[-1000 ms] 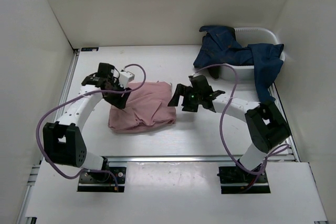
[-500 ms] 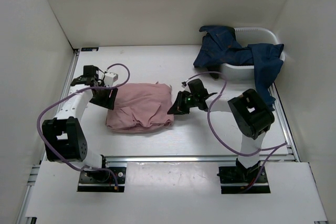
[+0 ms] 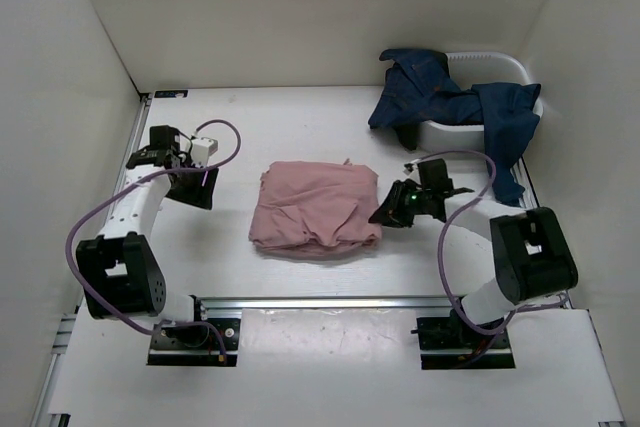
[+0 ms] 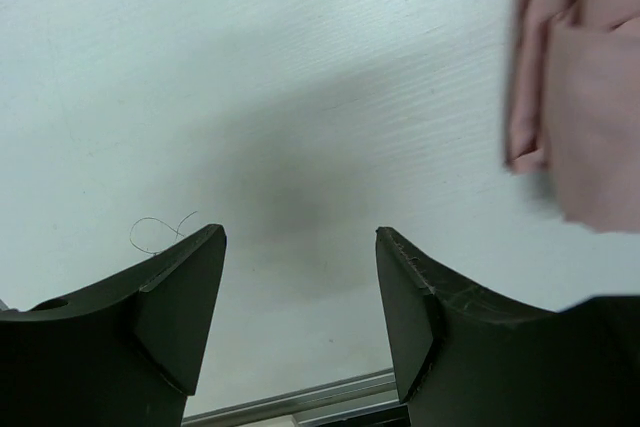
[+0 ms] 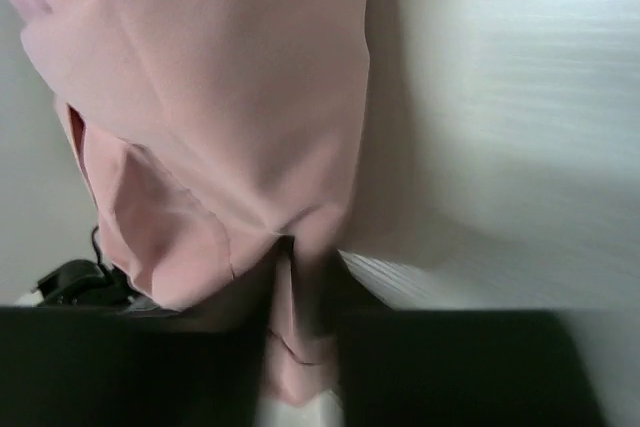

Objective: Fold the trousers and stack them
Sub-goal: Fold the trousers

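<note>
The dusty-pink trousers (image 3: 315,210) lie as a folded, wrinkly bundle on the white table, near the middle. My right gripper (image 3: 385,212) is at the bundle's right edge and is opening around a pinch of the pink fabric (image 5: 300,277), which fills much of the right wrist view. My left gripper (image 3: 190,190) is open and empty at the table's left side, well apart from the bundle. In the left wrist view the left gripper (image 4: 300,277) has bare table between its fingers and the trousers' edge (image 4: 580,97) shows at the upper right.
A white tub (image 3: 505,72) stands at the back right with dark blue jeans (image 3: 450,102) draped over it and onto the table. White walls close in the table on three sides. A metal rail (image 3: 330,299) runs along the near edge.
The pink bundle has slid to the right, drawn by my right gripper. My left gripper has moved back to the left.
</note>
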Controlling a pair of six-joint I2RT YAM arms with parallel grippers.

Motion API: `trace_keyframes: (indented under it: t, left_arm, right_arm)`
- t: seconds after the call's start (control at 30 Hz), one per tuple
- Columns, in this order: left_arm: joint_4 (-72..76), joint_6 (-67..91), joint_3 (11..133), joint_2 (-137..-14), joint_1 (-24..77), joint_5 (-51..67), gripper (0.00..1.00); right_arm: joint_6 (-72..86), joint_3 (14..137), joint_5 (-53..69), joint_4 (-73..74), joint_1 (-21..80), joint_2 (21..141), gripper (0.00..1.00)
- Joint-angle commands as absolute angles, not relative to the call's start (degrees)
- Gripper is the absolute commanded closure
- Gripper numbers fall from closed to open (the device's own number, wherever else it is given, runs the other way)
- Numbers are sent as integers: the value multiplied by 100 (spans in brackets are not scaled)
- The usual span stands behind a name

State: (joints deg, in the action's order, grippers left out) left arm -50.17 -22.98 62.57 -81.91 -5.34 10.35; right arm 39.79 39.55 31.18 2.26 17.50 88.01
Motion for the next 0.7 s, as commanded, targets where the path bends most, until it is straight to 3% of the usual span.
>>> trace_keyframes:
  t: [0.0,0.07,0.1,0.23,0.3,0.47,0.67]
  left_arm:
    - [-5054,-2268,6179,-7822,-563,1204,27]
    - [-5106,-2268,6231,-7761,-563,1204,27]
    - [-5167,-2268,6284,-7761,-563,1152,27]
    - [-5379,-2215,6609,-7594,-668,1046,26]
    - [-5458,-2145,6767,-7454,-721,984,20]
    - [-5589,-1811,7066,-7286,-773,677,17]
    - [-5810,-1670,7479,-7216,-773,212,17]
  right_arm:
    - [3113,4077,3164,1299,1416,8525,46]
    - [2761,4453,3112,1981,1362,8254,26]
    - [2681,4587,2946,2230,1362,8096,2]
    - [2741,5552,569,4004,1222,6973,1]
    - [2952,6053,-783,5012,969,6742,1]
    - [2708,7511,-1808,6081,712,6381,1]
    - [2426,7998,-2021,6292,712,6030,1]
